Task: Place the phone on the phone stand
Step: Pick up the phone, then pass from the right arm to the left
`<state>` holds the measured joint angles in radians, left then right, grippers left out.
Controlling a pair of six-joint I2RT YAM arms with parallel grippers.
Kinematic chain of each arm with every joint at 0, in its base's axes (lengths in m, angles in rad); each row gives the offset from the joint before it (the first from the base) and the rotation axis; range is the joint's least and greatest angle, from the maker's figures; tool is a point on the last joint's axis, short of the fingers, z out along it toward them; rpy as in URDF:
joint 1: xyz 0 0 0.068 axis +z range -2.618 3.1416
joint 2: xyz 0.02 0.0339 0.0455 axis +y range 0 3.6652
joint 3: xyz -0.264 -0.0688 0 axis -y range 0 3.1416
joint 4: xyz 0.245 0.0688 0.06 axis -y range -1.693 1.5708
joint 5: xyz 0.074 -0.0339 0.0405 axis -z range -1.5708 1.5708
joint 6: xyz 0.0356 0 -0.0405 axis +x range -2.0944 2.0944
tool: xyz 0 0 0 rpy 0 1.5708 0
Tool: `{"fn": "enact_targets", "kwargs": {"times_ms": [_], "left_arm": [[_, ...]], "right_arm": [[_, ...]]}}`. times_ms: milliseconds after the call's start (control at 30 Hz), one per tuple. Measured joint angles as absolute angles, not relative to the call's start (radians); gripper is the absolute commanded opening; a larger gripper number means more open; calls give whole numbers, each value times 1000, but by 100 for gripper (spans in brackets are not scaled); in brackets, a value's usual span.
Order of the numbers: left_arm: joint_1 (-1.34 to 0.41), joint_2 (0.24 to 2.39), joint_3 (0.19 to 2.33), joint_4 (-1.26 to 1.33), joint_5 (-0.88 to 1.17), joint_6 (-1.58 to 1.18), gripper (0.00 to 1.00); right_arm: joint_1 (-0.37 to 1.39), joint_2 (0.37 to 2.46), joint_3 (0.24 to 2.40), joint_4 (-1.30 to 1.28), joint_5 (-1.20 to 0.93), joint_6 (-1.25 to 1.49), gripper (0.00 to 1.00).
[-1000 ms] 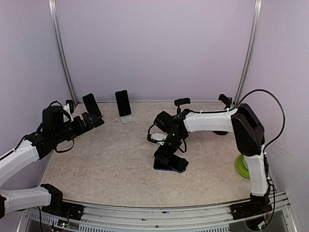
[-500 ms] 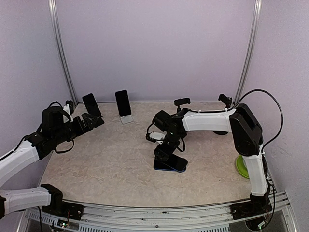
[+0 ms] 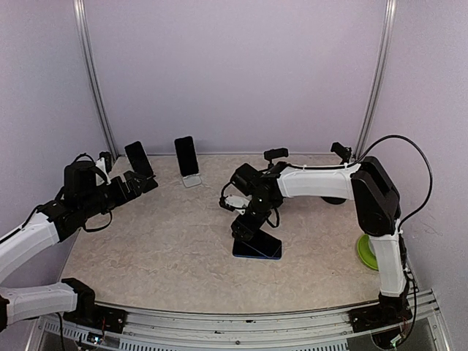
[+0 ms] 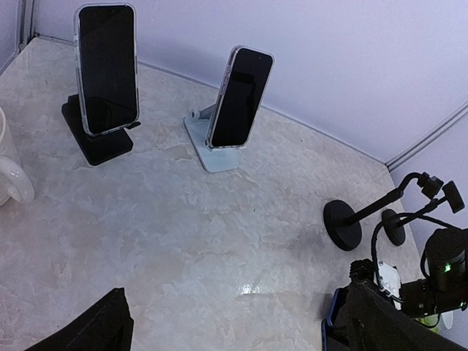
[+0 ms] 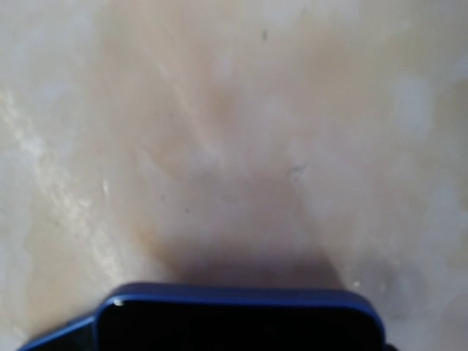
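Shifted my right pincer [image 3: 246, 226] left over far edge of blue phone [image 3: 259, 248]; jaws narrower, grip unclear. Phone on table [image 3: 168, 241], centre-right. My left pincer [image 3: 148, 182] wide open, empty.

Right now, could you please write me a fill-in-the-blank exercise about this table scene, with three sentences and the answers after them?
1. The phone lying on the table below the right pincer has a ____ case.
2. The upright phone at the far left leans on a ____ stand.
3. The left pincer is open and holds ____.

Missing words: blue; black; nothing.
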<state>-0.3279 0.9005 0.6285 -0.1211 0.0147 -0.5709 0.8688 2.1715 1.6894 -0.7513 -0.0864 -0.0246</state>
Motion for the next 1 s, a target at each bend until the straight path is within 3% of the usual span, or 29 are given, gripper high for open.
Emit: {"fn": "enact_targets", "kwargs": {"times_ms": [500, 1000], "left_arm": [[-351, 905, 596, -98, 49, -572, 99], [-628, 1023, 493, 40, 74, -606, 99]], "right_arm": [[863, 2143, 1652, -606, -150, 12, 60], [820, 2137, 1622, -434, -250, 144, 60]]}}
